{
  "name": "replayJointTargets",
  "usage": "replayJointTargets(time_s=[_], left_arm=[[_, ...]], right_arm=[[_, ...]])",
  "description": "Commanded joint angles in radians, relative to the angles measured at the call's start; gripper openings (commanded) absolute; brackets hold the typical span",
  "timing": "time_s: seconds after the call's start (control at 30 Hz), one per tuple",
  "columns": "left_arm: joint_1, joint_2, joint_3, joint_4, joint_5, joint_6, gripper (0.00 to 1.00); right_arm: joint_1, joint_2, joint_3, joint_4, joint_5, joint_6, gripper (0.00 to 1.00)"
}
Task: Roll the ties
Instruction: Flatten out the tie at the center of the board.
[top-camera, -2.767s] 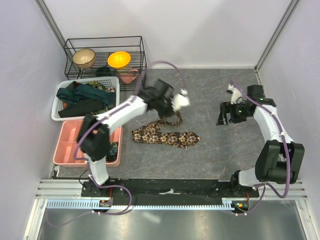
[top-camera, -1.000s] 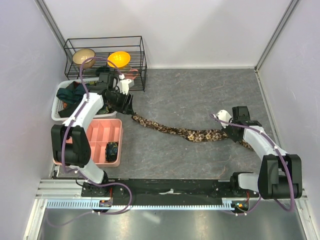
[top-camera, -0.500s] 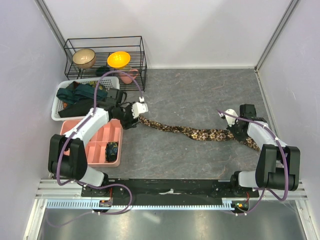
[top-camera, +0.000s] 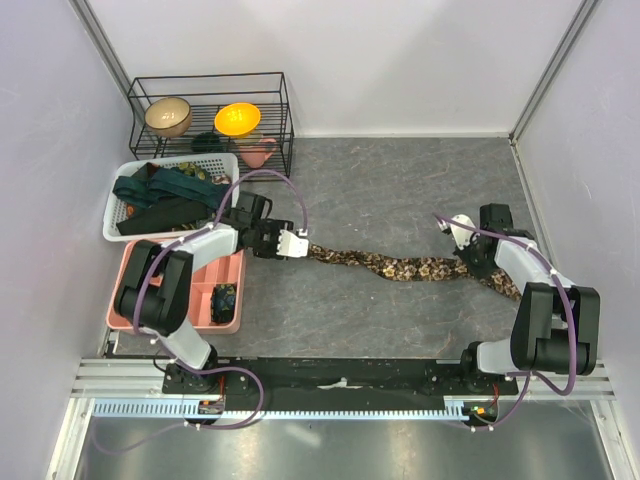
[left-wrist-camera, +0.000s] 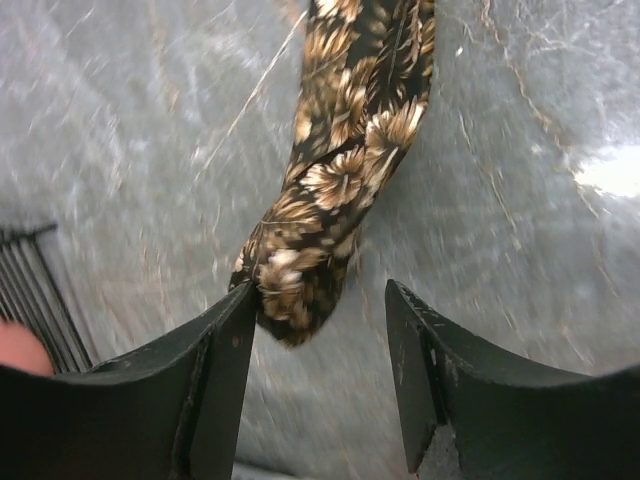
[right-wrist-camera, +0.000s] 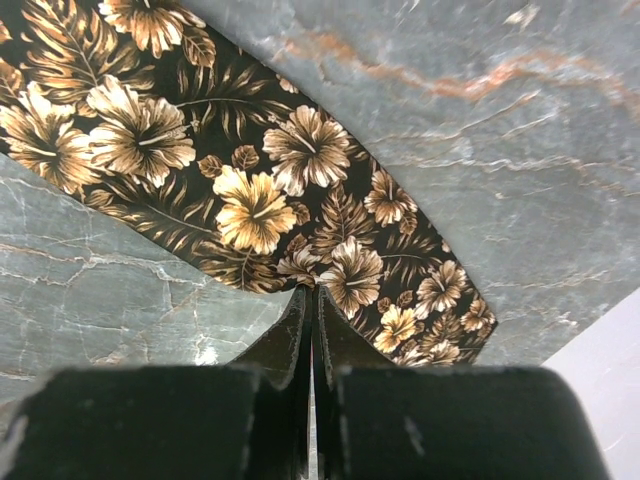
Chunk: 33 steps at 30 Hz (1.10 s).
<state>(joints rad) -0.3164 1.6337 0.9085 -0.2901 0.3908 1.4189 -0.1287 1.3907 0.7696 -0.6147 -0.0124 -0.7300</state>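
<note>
Straddling brown tie (top-camera: 400, 268), left tool (left-wrist-camera: 320, 300) parted, right tool (right-wrist-camera: 311, 296) closed, perhaps pinching

Black-jointed white arms (top-camera: 208, 240), purple cables (top-camera: 268, 172).

Non-task stuff in view:
- Black wire rack (top-camera: 286, 125) in the far-left corner, against the back wall (top-camera: 400, 60).
- In the rack: tan bowl (top-camera: 167, 116) on the left, orange bowl (top-camera: 238, 119) just beside it on the right, both open side up. In front of them sit a pink jug-like vessel (top-camera: 258, 153) and a dark green item (top-camera: 207, 142); can't tell what the green one is.
- White mesh basket (top-camera: 113, 212) directly in front of the rack, at the left edge.
- Pink compartment tray (top-camera: 222, 268) in front of the basket, nearly touching it.
- Grey marbled tabletop (top-camera: 400, 190).
- Aluminium rail (top-camera: 350, 408) along the near edge.
</note>
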Motion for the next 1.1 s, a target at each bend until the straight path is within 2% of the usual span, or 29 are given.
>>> replayJointTargets(time_s=[0.0, 0.13, 0.17, 0.27, 0.33, 0.37, 0.4, 0.5, 0.57, 0.7, 0.83, 0.93, 1.0, 1.03, 1.07], left_arm=[[-0.027, 0.083, 0.026, 0.080, -0.050, 0.114, 0.59], [-0.044, 0.140, 0.072, 0.032, -0.082, 0.133, 0.47], [-0.049, 0.146, 0.081, 0.023, -0.093, 0.130, 0.31], [-0.061, 0.124, 0.142, -0.087, -0.113, 0.057, 0.06], [-0.059, 0.081, 0.223, -0.327, -0.076, 0.035, 0.02], [-0.058, 0.066, 0.249, -0.406, -0.063, 0.034, 0.02], [-0.053, 0.052, 0.272, -0.564, -0.020, 0.035, 0.02], [-0.047, 0.015, 0.340, -0.742, 0.031, 0.022, 0.02], [-0.047, 0.052, 0.381, -0.878, 0.036, 0.009, 0.02], [-0.044, 0.205, 0.484, -0.978, 0.043, -0.111, 0.02], [-0.007, 0.379, 0.682, -1.034, 0.105, -0.215, 0.02], [0.010, 0.485, 0.800, -1.035, 0.117, -0.288, 0.09], [0.023, 0.521, 0.858, -0.986, 0.115, -0.361, 0.28], [0.040, 0.523, 0.869, -0.963, 0.117, -0.382, 0.32], [0.049, 0.514, 0.874, -0.940, 0.114, -0.396, 0.39]], right_arm=[[-0.008, -0.004, 0.056, -0.014, -0.029, 0.004, 0.00], [-0.011, -0.015, 0.076, -0.023, -0.029, 0.004, 0.00], [-0.012, -0.021, 0.079, -0.026, -0.029, 0.004, 0.00], [-0.018, -0.045, 0.082, -0.042, -0.021, -0.012, 0.00], [-0.037, -0.082, 0.070, -0.054, -0.005, -0.046, 0.00], [-0.058, -0.094, 0.063, -0.062, 0.000, -0.060, 0.00], [-0.068, -0.105, 0.056, -0.063, 0.006, -0.075, 0.00], [-0.094, -0.117, 0.034, -0.056, 0.037, -0.117, 0.00], [-0.095, -0.101, 0.031, -0.033, 0.034, -0.109, 0.00], [-0.089, -0.032, 0.066, -0.026, -0.030, -0.088, 0.00], [-0.086, 0.043, 0.068, -0.004, -0.031, -0.108, 0.00], [-0.084, 0.074, 0.059, 0.029, -0.026, -0.118, 0.00], [-0.086, 0.088, 0.059, 0.029, -0.027, -0.120, 0.00], [-0.086, 0.093, 0.057, 0.029, -0.031, -0.121, 0.00], [-0.084, 0.091, 0.056, 0.030, -0.031, -0.123, 0.00]])
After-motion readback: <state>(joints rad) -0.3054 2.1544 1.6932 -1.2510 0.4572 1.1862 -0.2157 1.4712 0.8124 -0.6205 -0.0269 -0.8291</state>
